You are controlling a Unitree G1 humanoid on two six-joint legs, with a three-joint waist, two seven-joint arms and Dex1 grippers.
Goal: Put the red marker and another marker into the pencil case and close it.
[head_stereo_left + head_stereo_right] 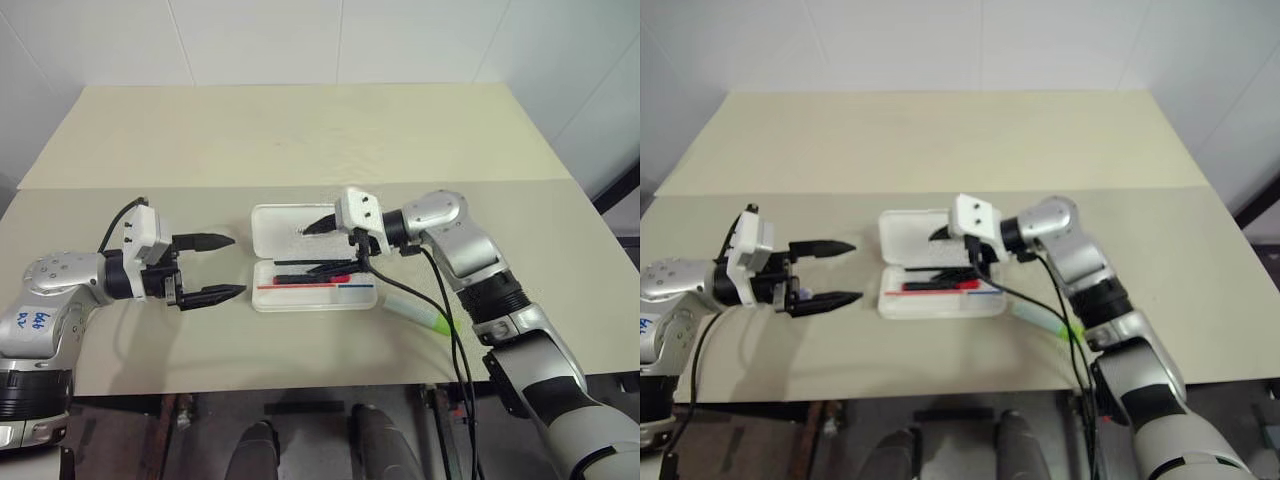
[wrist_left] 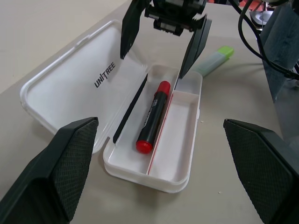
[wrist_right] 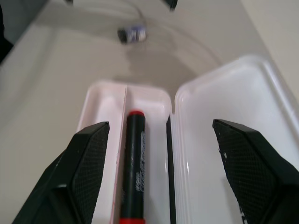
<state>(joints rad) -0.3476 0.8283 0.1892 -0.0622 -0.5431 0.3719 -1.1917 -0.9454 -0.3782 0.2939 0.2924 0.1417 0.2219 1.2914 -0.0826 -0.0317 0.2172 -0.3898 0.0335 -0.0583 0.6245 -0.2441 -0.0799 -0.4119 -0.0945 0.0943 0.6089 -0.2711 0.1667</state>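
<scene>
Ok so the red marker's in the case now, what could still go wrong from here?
The right gripper hangs open just above the red marker, so a careless move might knock it out of place. The green marker lies on the table beside the pencil case, under the right arm's cables, which could drag it. The lid lies fully open; closing it may push the light case along the table.

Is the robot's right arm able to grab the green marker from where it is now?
Probably yes. The green marker lies bare on the table, just beside the open pencil case, with nothing on it. The right gripper hangs open over the case, so it would only need to swing back toward its own side.
</scene>
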